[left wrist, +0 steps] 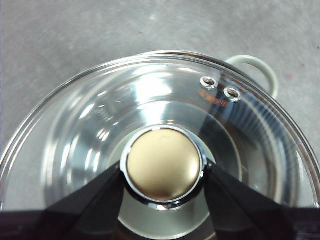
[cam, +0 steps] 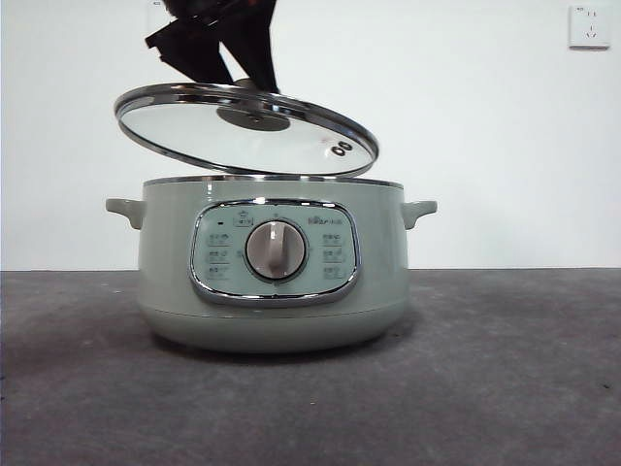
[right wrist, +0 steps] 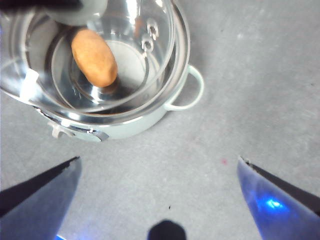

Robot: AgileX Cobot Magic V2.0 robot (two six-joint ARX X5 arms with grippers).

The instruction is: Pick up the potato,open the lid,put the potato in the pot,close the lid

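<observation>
The pale sage-green pot stands on the grey table. The glass lid hangs tilted just above the pot's rim. My left gripper is shut on the lid's round knob and shows in the front view as a dark arm coming from above. The orange-brown potato lies inside the pot, seen through the lid in the right wrist view. My right gripper is open and empty, high above the table beside the pot.
A grey table surface spreads around the pot. A white wall with a socket stands behind. The pot's side handles stick out left and right.
</observation>
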